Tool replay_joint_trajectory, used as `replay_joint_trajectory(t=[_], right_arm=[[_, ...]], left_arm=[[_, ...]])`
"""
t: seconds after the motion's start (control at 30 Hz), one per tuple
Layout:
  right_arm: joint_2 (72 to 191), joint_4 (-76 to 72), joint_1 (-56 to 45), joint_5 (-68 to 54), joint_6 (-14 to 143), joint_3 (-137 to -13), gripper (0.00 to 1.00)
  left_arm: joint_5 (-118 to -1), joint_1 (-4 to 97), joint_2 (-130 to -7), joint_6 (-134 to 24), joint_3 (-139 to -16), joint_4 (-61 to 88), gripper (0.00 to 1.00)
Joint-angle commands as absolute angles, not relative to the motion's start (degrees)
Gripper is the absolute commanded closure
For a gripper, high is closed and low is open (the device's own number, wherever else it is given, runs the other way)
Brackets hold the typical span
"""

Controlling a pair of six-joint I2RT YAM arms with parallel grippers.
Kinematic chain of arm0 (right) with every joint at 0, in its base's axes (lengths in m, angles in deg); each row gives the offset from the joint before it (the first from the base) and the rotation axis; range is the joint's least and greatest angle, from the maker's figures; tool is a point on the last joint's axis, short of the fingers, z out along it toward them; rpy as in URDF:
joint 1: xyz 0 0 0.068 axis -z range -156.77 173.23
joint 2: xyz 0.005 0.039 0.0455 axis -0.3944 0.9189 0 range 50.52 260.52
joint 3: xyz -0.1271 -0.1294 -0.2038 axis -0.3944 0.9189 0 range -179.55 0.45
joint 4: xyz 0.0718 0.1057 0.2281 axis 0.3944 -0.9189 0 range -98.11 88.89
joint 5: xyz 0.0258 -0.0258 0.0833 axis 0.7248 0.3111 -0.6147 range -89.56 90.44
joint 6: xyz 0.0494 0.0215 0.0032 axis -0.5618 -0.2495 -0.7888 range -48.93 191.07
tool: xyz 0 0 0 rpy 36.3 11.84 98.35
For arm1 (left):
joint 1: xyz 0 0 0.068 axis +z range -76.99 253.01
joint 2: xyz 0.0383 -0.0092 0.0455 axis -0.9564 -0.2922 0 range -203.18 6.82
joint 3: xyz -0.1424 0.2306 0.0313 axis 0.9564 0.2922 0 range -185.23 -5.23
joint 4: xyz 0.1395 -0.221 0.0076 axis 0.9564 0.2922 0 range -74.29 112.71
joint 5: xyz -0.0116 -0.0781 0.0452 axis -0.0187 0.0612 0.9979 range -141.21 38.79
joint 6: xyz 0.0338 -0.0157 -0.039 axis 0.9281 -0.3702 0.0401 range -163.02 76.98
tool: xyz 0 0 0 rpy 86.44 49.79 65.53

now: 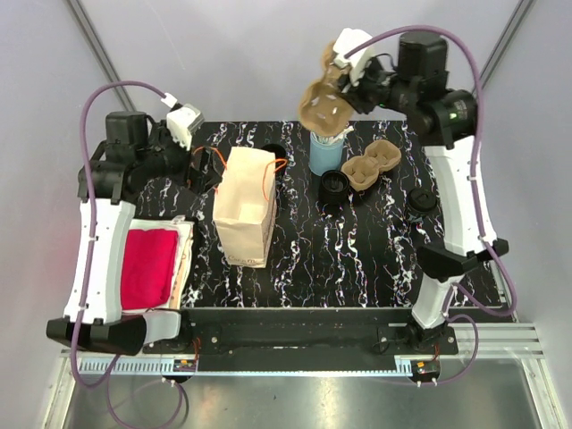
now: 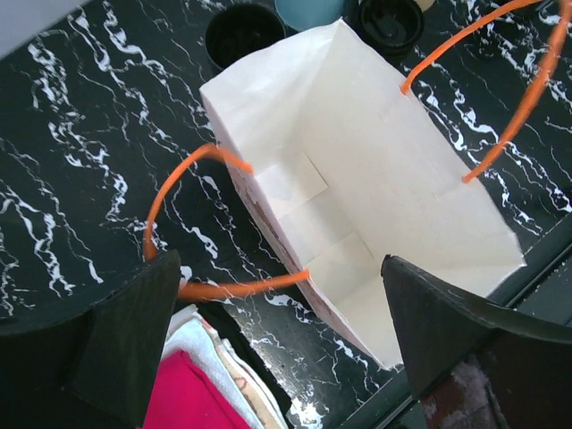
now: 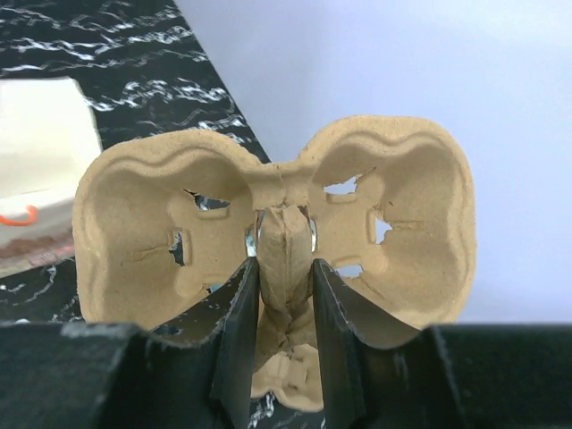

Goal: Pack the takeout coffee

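My right gripper [image 3: 284, 268] is clamped on the centre ridge of a carrier [image 3: 407, 214], holding it up in the air over the blue cup [image 1: 323, 154] at the back of the table [image 1: 357, 259]. My left gripper [image 2: 281, 273] hangs spread wide with nothing in it, looking down into the open mouth of the bag [image 2: 357, 170]. The coffee [image 1: 333, 186] sits lidded on the table, right of the bag, just in front of the blue cup and just beside a second carrier [image 1: 373, 166]. A lidless cup [image 2: 241, 31] stands behind the bag. A red cloth [image 1: 147, 266] lies under my left arm.
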State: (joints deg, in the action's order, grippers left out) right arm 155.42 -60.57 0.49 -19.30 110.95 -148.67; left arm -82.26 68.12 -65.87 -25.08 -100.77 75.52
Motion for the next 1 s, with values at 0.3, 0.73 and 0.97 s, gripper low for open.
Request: replay_joint_trajectory(t=[0.3, 0.73, 0.97], right_arm=[[162.92, -57.1, -19.39, -5.62, 114.84, -152.4, 0.64], [168.03, -54.57, -25.64, -0.28, 113.88, -149.23, 0.66], [165.66, -48.57, -26.16, 1.5, 113.17, -152.91, 0.67]], left_arm=[[-80.74, 68.7, -57.96, -26.23, -98.66, 69.42, 0.01], [-75.82, 69.41, -61.38, -25.18, -96.72, 65.99, 0.01], [-76.7, 70.02, -61.03, -25.53, -93.56, 63.18, 0.01]])
